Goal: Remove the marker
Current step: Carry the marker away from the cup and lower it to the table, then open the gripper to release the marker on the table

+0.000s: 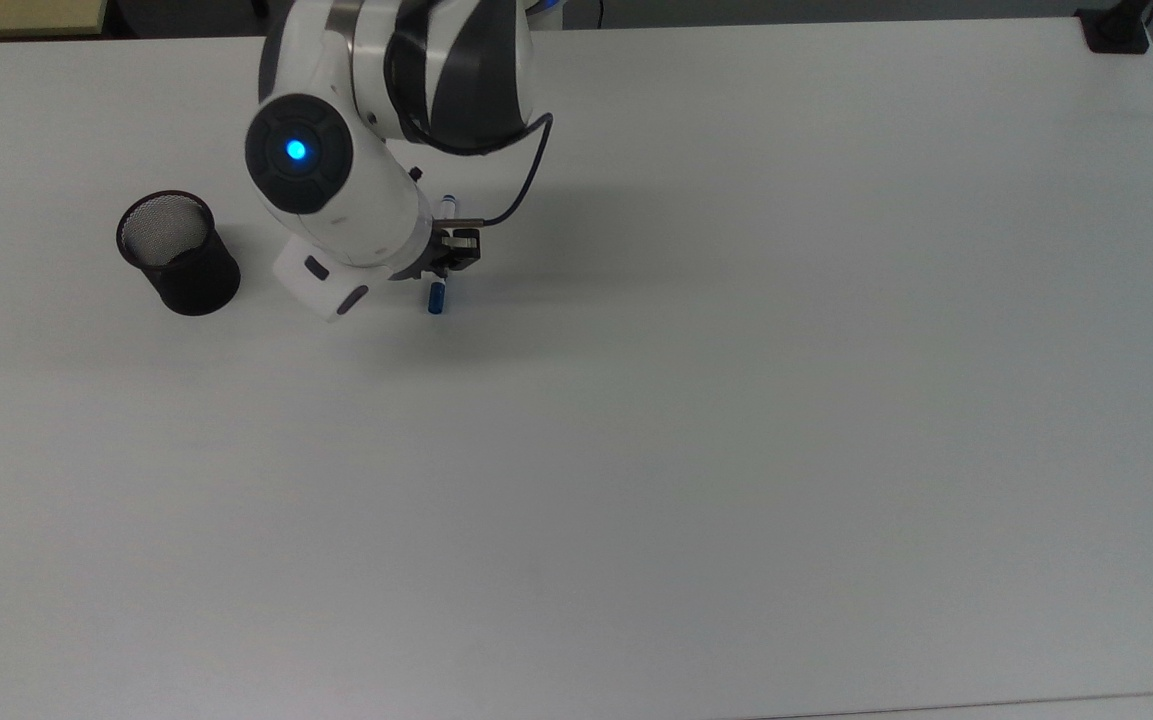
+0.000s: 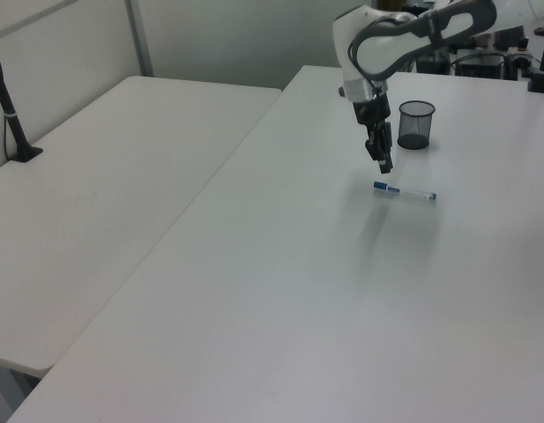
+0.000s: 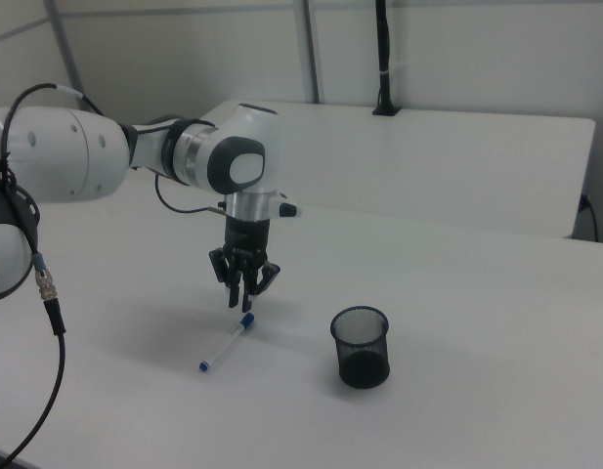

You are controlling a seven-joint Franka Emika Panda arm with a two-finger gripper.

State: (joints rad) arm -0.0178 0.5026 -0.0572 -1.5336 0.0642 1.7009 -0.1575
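Observation:
The marker [image 2: 404, 191], white with blue ends, lies flat on the white table [image 2: 280, 291], apart from the black mesh cup [image 2: 415, 123]. In the right view the marker [image 3: 226, 344] rests left of the cup [image 3: 361, 347]. My gripper [image 3: 245, 298] hangs open just above the marker's upper end, with nothing between its fingers. In the left view the gripper [image 2: 383, 160] hovers over the marker's left end. From the top view the arm hides the marker's [image 1: 436, 297] middle, and the cup [image 1: 179, 253] stands empty to the left.
A second white table [image 2: 104, 176] adjoins on the left view's left, with a black clamp post [image 2: 11, 115] on it. A black clamp [image 1: 1116, 30] sits at the top view's far right corner. Monitors and cables [image 2: 483, 53] stand behind the cup.

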